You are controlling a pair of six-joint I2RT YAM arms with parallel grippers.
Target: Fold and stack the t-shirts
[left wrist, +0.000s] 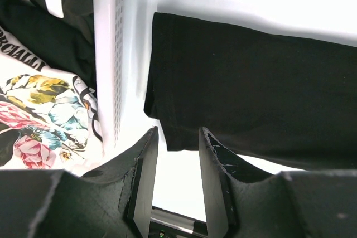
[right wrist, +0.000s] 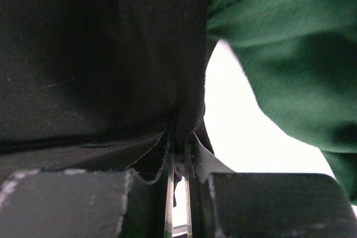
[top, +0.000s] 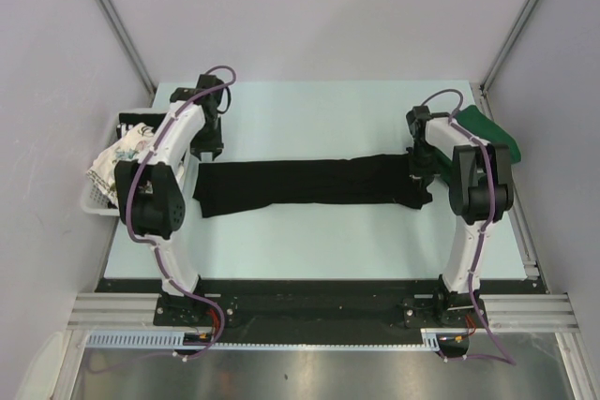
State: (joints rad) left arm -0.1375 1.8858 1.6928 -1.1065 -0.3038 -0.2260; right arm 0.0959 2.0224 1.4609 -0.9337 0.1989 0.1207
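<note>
My overhead view is evenly and softly lit — the pale table [top: 309, 236] carries only faint shadows beneath the arms [top: 155, 194], and the metal strip [top: 300, 372] in front has a dull sheen. In the left wrist view the table blows out to flat white, while the left gripper [left wrist: 178, 135] looks soft, too close for focus. The right wrist view is dim — the black shirt [right wrist: 83, 54] swallows detail, the green shirt [right wrist: 279, 43] blurs.
</note>
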